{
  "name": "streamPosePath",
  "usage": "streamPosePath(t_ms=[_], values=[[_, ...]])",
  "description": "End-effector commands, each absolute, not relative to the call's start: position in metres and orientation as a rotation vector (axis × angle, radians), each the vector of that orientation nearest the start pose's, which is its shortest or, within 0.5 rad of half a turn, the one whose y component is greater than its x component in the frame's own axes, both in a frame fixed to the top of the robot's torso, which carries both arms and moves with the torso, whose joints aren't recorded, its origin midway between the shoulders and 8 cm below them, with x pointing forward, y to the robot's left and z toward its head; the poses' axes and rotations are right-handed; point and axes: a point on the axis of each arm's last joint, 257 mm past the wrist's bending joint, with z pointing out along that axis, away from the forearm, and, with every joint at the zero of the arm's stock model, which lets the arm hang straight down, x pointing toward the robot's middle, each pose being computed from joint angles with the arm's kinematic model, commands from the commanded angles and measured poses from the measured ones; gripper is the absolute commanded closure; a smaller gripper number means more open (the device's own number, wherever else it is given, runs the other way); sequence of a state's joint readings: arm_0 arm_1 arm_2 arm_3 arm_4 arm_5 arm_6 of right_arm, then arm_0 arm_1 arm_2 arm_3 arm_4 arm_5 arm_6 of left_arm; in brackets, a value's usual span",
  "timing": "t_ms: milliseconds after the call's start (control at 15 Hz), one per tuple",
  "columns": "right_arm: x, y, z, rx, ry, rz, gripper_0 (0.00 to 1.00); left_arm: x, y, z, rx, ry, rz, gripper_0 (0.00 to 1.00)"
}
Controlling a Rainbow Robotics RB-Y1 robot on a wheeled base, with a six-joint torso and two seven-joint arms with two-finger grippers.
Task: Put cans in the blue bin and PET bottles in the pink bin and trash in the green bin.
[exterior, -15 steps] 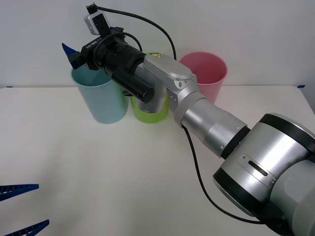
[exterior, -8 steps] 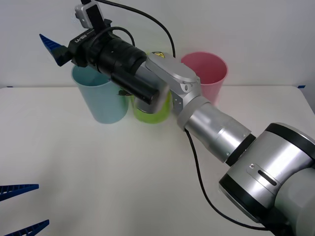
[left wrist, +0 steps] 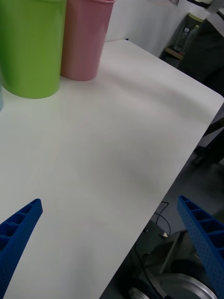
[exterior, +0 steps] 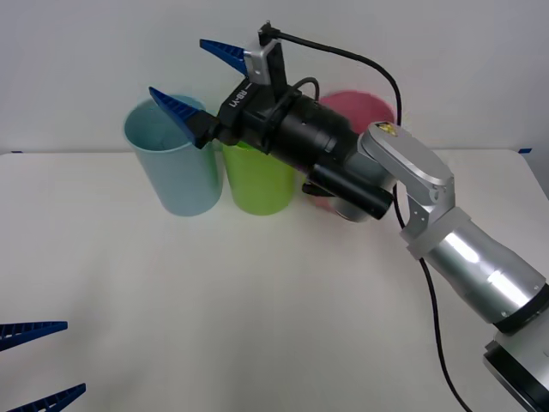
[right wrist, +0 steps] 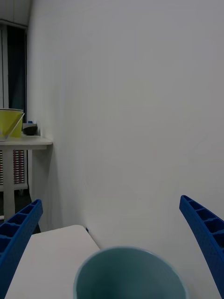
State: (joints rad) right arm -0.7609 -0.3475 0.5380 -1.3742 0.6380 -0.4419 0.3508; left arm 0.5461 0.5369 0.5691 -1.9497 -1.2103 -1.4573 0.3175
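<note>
light: bright, even | shadows: soft on table (exterior: 214,300) | blur: slight, pink bin (exterior: 377,107)

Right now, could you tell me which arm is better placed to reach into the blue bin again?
Right. The right gripper hangs open just above the blue bin, whose mouth sits right below its fingers. The left gripper waits open, low at the table's near edge.

blue bin (exterior: 171,167) left, green bin (exterior: 257,178) middle, pink bin (exterior: 371,107) right

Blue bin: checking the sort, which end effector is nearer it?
Right. The right end effector hangs open over the blue bin; the left end effector waits open at the table's near edge.
</note>
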Motion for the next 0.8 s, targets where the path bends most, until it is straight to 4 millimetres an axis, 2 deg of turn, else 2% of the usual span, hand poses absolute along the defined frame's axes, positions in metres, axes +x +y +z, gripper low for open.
streamPosePath(t_ms=[67, 267, 800], values=[[0.494, 0.059, 0.006, -0.846, 0.988, 0.787, 0.00, 0.243, 0.291, -0.205, 0.824, 1.829, -0.732, 0.00], [0.471, 0.020, -0.020, -0.849, 1.007, 0.798, 0.00, 0.243, 0.291, -0.205, 0.824, 1.829, -0.732, 0.00], [0.423, -0.045, -0.116, -0.916, 1.099, 0.801, 0.00, 0.243, 0.291, -0.205, 0.824, 1.829, -0.732, 0.00]])
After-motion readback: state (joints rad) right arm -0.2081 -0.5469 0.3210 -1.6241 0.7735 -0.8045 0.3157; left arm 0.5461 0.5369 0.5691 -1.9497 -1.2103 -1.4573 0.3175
